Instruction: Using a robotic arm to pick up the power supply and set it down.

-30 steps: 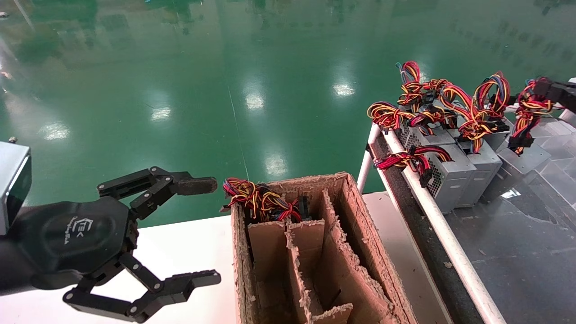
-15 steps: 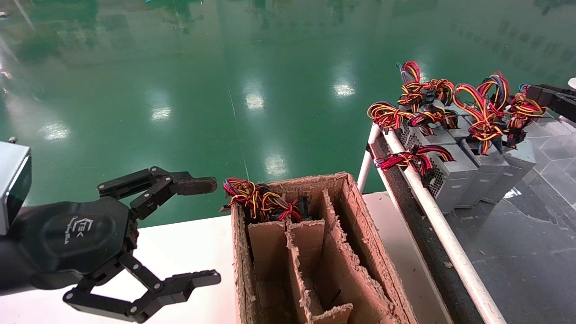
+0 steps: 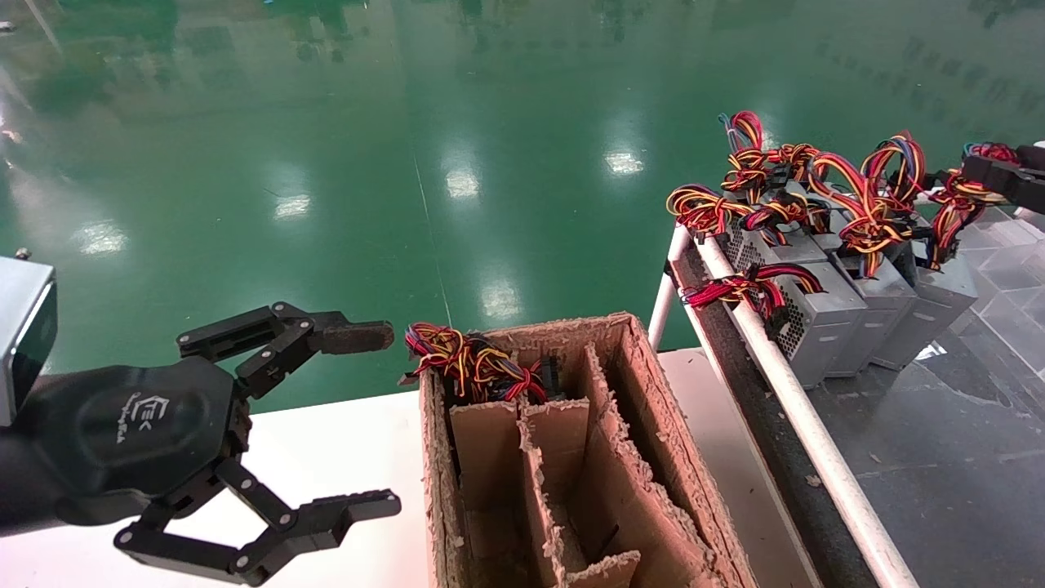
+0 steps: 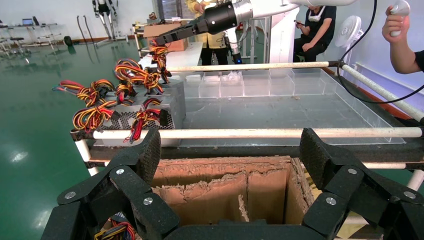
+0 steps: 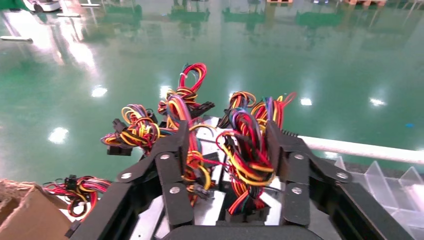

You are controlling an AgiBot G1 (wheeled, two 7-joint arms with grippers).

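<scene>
The power supply [image 3: 935, 306], a grey metal box, stands on the dark rack as the rightmost of a row. Its red, yellow and black wire bunch [image 3: 951, 208] rises toward my right gripper [image 3: 1000, 167] at the far right edge. In the right wrist view the right gripper [image 5: 227, 132] is open; the bunch [image 5: 247, 150] lies between its fingers against one pad, above the box's metal [image 5: 210, 210]. The left wrist view shows that white arm [image 4: 270, 6] reaching over the row. My left gripper [image 3: 371, 420] hangs open and empty beside the cardboard box [image 3: 571, 343].
Other power supplies [image 3: 816, 314] with wire bunches stand left of it behind a white rail [image 3: 784, 384]. Clear plastic trays [image 3: 1012, 245] lie to the right. The divided cardboard box holds one wired unit [image 3: 473, 363]. People [image 4: 320, 30] stand beyond the rack.
The right gripper carried the power supply leftward by its wires and lowered it against the row. It then drew slightly right, the wires trailing. The left arm has not moved.
</scene>
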